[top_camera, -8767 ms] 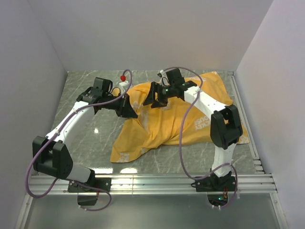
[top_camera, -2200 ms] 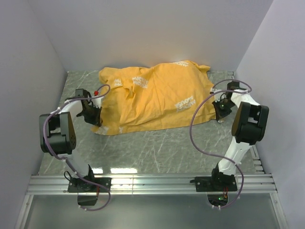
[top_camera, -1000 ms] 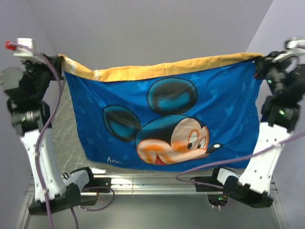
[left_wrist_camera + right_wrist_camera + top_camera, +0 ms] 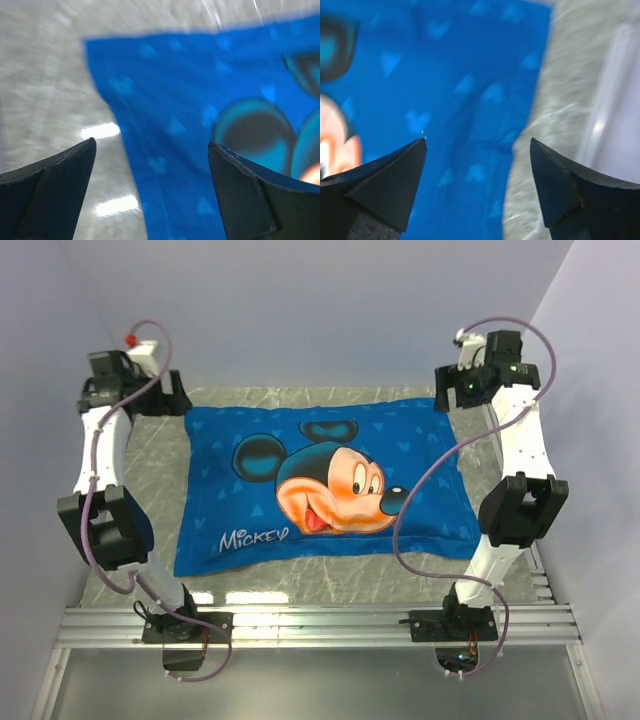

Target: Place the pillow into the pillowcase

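The pillowcase (image 4: 320, 485) lies flat on the marble table (image 4: 310, 572), blue Mickey side up, "Mickey" lettering near the front left. It looks empty. The pillow is hidden. My left gripper (image 4: 172, 400) hovers open above the case's far left corner, holding nothing. In the left wrist view the blue cloth (image 4: 190, 125) lies below the open gripper (image 4: 151, 142). My right gripper (image 4: 446, 392) hovers open over the far right corner. In the right wrist view the case's edge (image 4: 445, 75) runs between the spread fingers of the gripper (image 4: 478, 140).
Grey walls enclose the table at the back and on both sides. An aluminium rail (image 4: 320, 620) with both arm bases runs along the near edge. Bare marble (image 4: 45, 75) shows left of the case, and a strip (image 4: 560, 100) to its right.
A second ago both grippers held the pillowcase hanging by its top corners. Both have let go; the case now lies flat on the table and the arms have come down.
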